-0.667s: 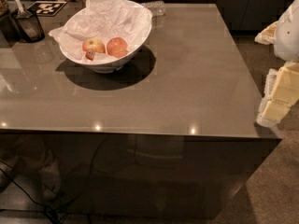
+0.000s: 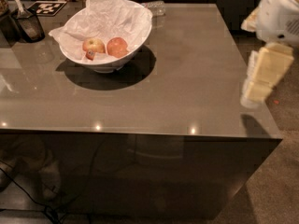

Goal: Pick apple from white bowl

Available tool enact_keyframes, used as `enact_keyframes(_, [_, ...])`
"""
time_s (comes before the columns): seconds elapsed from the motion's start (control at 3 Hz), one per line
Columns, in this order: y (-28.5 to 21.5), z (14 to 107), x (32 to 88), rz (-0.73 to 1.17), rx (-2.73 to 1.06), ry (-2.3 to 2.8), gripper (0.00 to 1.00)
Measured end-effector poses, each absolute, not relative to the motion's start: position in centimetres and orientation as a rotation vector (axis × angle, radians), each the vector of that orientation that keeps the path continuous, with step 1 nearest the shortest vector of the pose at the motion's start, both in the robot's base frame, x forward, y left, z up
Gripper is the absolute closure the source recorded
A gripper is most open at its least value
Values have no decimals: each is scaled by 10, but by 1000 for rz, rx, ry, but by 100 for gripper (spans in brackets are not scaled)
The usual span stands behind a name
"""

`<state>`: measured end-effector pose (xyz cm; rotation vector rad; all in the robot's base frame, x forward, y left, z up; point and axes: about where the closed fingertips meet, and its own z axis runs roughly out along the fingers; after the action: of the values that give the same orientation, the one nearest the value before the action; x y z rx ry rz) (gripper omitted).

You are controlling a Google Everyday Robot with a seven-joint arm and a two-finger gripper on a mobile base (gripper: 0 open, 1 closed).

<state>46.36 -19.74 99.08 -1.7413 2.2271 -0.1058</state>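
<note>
Desk (image 2: 187, 101): grey, glossy, its front edge nearest you.
Gripper (image 2: 259, 80): cream, over the desk's right edge, well apart from the bowl; it is open.
White bowl (image 2: 140, 36): paper-lined, far left.
Apple (image 2: 117, 46): red-orange, in the bowl, beside a paler apple (image 2: 94, 45).
Dark cup (image 2: 29, 26): holds utensils, far-left corner.

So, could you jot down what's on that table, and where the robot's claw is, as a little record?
table: grey, glossy top
white bowl: far left part of the table, lined with crumpled paper
apple: red-orange, in the bowl
paler apple: in the bowl, just left of the red one
dark cup: far left corner, utensils inside
claw: by the table's right edge, well apart from the bowl
</note>
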Motion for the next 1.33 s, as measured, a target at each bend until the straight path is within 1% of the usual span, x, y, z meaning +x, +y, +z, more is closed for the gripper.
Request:
enact_keyframes(0.33, [-164, 1011, 510, -103, -1800, 2183, 0])
enact_keyframes(0.67, [-120, 1031, 563, -117, -1842, 2085, 0])
enact_keyframes(1.0, [-104, 1045, 574, -128, -1818, 2021, 0])
enact_keyframes(1.33, [-99, 1048, 581, -136, -1804, 1999, 0])
